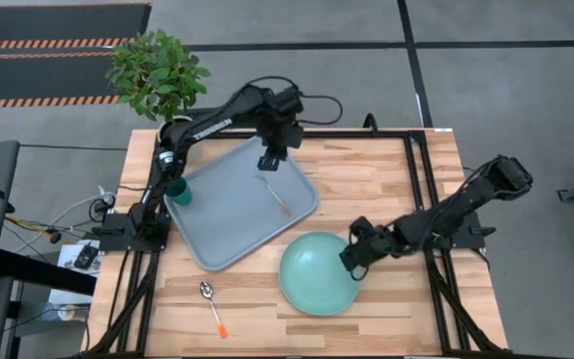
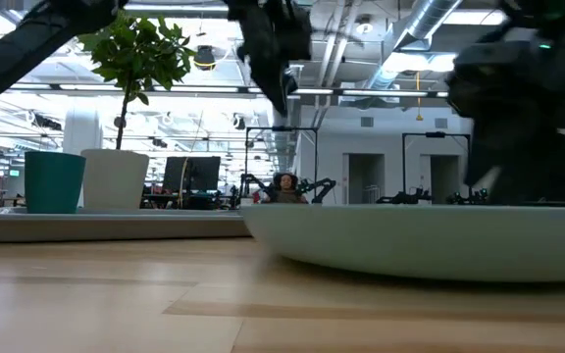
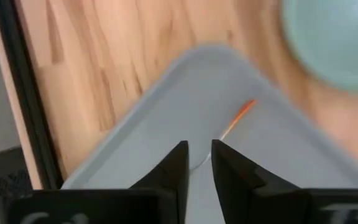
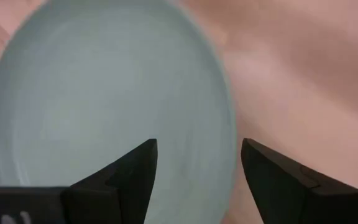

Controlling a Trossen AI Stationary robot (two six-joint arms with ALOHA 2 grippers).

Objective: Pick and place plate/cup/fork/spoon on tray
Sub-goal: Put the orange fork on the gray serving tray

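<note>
My left gripper (image 1: 270, 160) hung above the far end of the tray (image 1: 227, 224), upper centre of the overhead frame. Its fingers (image 3: 176, 163) stood a narrow gap apart with nothing pinched between them. Just beyond their tips, in my left wrist picture, a fork (image 1: 276, 195) with an orange-tipped handle lay flat on the tray floor, released. From above, the fork showed toward the tray's right side, below my left gripper.

My right gripper (image 1: 351, 262) sat at the right-hand rim of the plate (image 1: 312, 279), lower centre-right of the overhead frame. Its jaws were spread wide and clasped nothing; in my right wrist picture the fingers (image 4: 138, 168) straddled the plate's edge, one over the mint-green surface and the other over bare wood. Whether either finger touched the plate I could not tell.

The plate rested on the table (image 1: 387, 179), just beside the tray's lower right corner. The cup (image 1: 179, 191) stood upright inside the tray at its left edge. A spoon (image 1: 211, 305) with an orange handle end lay on the wood at lower left, below the tray. A potted plant (image 1: 154, 70) stood at the table's upper left corner.
</note>
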